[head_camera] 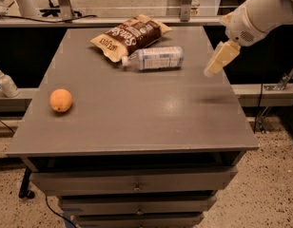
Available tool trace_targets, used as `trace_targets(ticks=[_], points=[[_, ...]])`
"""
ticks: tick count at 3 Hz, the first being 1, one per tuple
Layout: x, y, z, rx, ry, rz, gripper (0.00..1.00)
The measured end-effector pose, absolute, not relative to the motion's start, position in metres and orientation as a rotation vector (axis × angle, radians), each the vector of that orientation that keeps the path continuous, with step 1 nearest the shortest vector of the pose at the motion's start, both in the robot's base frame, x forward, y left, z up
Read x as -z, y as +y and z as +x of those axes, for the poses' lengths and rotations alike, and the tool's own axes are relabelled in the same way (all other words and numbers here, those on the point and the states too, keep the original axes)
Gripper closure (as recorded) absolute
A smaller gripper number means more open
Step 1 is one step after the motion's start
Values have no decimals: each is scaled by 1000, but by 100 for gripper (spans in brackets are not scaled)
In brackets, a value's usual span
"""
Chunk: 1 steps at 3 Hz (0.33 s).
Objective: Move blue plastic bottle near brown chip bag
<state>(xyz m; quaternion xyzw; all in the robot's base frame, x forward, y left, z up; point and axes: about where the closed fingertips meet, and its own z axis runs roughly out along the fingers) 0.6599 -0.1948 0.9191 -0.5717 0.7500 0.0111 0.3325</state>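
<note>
Desk (137,122): grey, with drawers.
Gripper (217,61): above the right edge, holding nothing; jaws open or closed, cannot tell.
Brown chip bag (130,36): far centre.
Blue plastic bottle (153,59): lying flat, cap end against the bag.
Orange (61,100): left.

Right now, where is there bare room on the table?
Bare: the front half, from the orange to the right edge. Crowded: back centre, where the blue plastic bottle lies beside the brown chip bag. The end effector hovers by the right edge.
</note>
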Motion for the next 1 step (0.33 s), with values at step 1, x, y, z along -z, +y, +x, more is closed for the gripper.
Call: trace_targets(ticks=[1], points=[[-917, -201, 658, -3, 1925, -1541, 0]])
